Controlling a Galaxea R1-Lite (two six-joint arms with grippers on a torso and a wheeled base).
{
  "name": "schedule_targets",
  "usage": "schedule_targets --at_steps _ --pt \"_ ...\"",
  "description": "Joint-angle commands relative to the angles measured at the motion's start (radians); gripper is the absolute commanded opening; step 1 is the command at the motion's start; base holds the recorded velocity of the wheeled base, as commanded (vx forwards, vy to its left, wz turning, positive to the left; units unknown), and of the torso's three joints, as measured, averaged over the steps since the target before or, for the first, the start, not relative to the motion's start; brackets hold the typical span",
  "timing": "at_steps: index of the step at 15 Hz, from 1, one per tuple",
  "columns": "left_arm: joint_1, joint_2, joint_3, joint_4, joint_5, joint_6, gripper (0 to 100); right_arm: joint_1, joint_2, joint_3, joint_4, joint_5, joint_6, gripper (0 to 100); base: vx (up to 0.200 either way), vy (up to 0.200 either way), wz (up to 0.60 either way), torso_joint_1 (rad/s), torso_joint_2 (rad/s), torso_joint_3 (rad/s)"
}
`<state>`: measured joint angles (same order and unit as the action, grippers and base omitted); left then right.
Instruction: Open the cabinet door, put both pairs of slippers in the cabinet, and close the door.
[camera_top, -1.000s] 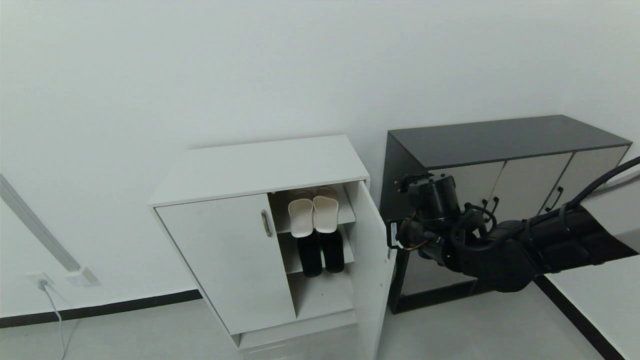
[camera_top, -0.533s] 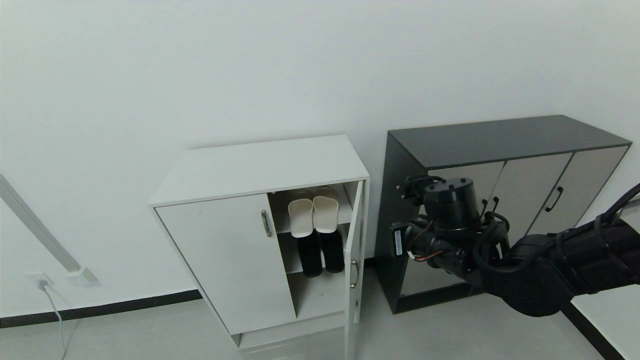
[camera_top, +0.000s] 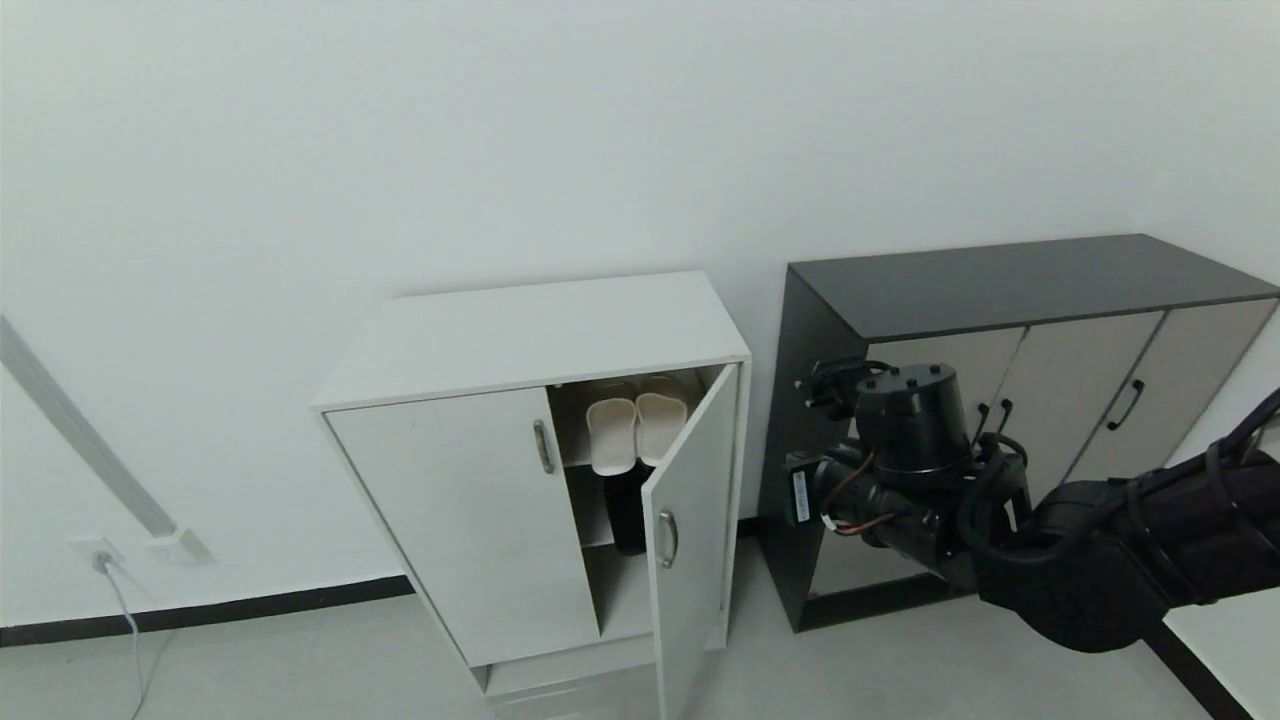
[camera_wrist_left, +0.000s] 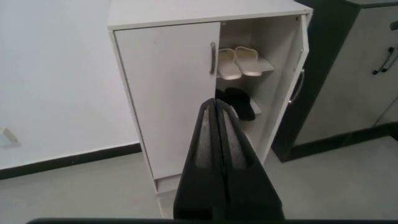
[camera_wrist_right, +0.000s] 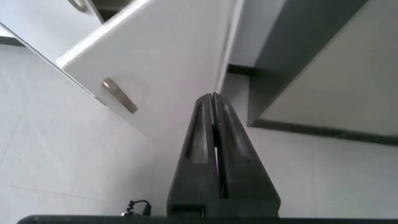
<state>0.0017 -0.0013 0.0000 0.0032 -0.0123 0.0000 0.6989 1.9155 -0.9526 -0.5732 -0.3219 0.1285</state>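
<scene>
One door, ajar, near right hand.

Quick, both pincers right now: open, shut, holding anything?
Left pincer: shut, holding nothing.
Right pincer: shut, holding nothing.

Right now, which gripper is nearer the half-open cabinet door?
Right. The right gripper is close to the door's outer face, beside its hinge edge. The left gripper sits farther back, facing the front of the cabinet.
</scene>
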Motion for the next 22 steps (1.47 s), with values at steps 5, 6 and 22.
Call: schedule_targets --at_steps 5,6,22 --pt "0.0 0.001 0.0 0.0 0.0 -0.002 0 0.002 0.002 0.014 -0.011 0.001 0.0 0 0.0 0.0 0.48 0.003 0.0 0.002" --pt "0.0 0.001 0.0 0.0 0.0 -0.002 0 0.002 0.0 0.021 -0.024 0.001 0.0 0 0.0 0.0 0.0 0.0 0.0 0.0" --pt "0.0 0.001 0.0 0.0 0.002 -0.002 0 -0.004 -0.231 0.537 -0.198 -0.003 -0.003 0 0.075 0.0 0.0 0.0 0.0 0.0"
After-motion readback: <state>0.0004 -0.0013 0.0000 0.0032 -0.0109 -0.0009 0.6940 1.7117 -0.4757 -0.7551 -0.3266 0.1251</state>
